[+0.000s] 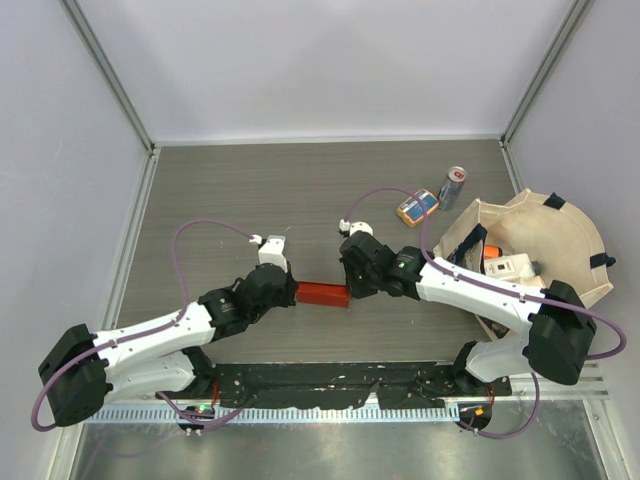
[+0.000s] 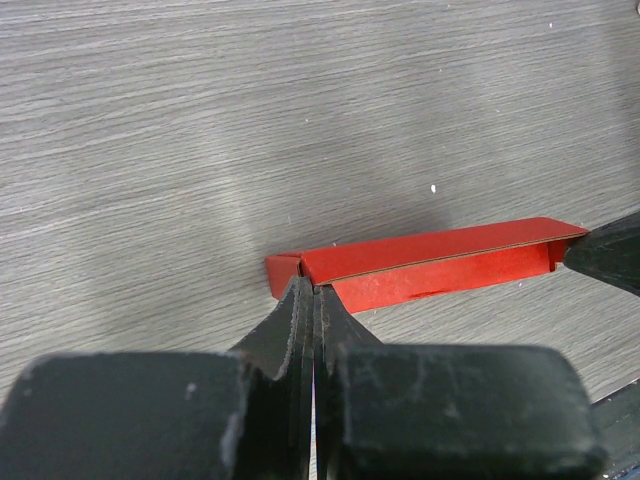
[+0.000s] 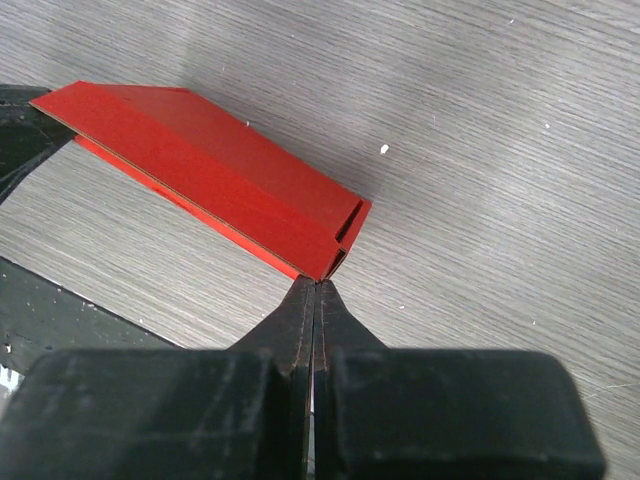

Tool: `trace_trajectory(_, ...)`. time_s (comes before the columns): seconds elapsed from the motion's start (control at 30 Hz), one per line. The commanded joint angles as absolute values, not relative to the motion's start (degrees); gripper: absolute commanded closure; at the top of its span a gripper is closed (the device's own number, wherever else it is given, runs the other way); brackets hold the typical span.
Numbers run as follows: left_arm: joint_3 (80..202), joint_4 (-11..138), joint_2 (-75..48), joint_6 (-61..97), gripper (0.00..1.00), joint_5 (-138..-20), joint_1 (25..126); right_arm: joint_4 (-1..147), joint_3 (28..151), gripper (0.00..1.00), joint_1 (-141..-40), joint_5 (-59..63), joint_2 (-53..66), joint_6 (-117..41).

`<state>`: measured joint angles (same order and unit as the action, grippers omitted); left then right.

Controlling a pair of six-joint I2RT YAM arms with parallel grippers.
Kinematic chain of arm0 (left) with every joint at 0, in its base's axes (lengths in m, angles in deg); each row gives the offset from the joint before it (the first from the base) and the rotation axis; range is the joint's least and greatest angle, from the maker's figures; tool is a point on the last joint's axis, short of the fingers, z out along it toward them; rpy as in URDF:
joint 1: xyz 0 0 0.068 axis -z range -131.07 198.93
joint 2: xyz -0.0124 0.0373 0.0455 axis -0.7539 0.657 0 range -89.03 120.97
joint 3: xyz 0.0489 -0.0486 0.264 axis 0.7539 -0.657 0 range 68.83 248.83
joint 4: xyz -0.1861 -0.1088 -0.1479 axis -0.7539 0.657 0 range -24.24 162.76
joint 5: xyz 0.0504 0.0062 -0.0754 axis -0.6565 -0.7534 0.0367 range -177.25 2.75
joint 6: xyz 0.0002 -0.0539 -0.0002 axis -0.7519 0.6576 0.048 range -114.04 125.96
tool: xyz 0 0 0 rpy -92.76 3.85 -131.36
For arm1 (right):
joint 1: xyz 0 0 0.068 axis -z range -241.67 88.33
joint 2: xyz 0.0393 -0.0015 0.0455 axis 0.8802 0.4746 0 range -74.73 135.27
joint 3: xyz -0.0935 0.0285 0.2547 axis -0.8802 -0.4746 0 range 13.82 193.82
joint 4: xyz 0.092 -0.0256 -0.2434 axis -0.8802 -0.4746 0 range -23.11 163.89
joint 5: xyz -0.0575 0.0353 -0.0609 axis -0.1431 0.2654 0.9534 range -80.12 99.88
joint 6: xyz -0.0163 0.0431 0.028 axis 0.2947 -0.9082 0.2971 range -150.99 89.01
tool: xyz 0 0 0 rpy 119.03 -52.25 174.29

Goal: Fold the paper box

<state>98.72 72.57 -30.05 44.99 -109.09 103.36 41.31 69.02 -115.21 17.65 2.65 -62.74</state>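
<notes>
Near edge: black base plate carrying both arm bases, metal strip in front of it. Table is grey wood-grain, boxed in by pale wall panels on left, far and right sides. Red paper box, partly folded up, sits mid-table towards the near side, spanning the gap between the arms. Left gripper is pinched tight on the box's left end, right gripper pinched tight on its right end, no visible gap in either. Can't tell if the box touches the table. On the right, a beige cloth basket with dark handles holds a white packet and something orange; contents are otherwise unclear. Just left of the basket, on the table: a drink can and a blue-orange pack.
</notes>
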Motion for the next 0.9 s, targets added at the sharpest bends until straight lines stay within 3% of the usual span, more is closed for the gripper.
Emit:
trace_trajectory(0.0,98.63,72.0,-29.44,45.87,1.0,-108.96,103.6,42.16,69.2,0.99,-115.72,17.98,3.14,-62.72)
trace_trajectory(0.13,98.37,71.56,-29.27,46.04,1.0,-108.69,103.68,43.39,68.23,0.98,-115.81,17.88,2.44,-63.24)
trace_trajectory(0.2,98.19,71.56,-29.35,46.39,1.0,-109.74,104.12,44.35,68.05,0.91,-115.72,16.57,1.38,-64.38)
trace_trajectory(0.37,97.57,71.21,-30.14,46.66,1.0,-111.85,104.83,46.03,65.77,0.6,-115.55,13.4,-3.89,-69.65)
trace_trajectory(0.53,97.31,71.47,-31.37,46.74,1.0,-113.61,105.18,46.73,61.82,0.47,-113.88,11.11,-9.16,-77.9)
trace_trajectory(0.6,97.31,71.47,-31.38,46.74,1.0,-113.97,105.36,47.52,59.97,0.35,-111.52,7.54,-11.27,-86.15)
trace_trajectory(0.73,97.49,71.74,-31.11,46.83,1.0,-114.67,105.71,61.12,49.52,0.32,-102.03,-7.42,-13.91,-103.12)
trace_trajectory(0.87,97.84,71.74,-30.5,47.01,1.0,-115.46,106.06,72.03,44.76,0.27,-101.39,-5.42,-14.1,-114.91)
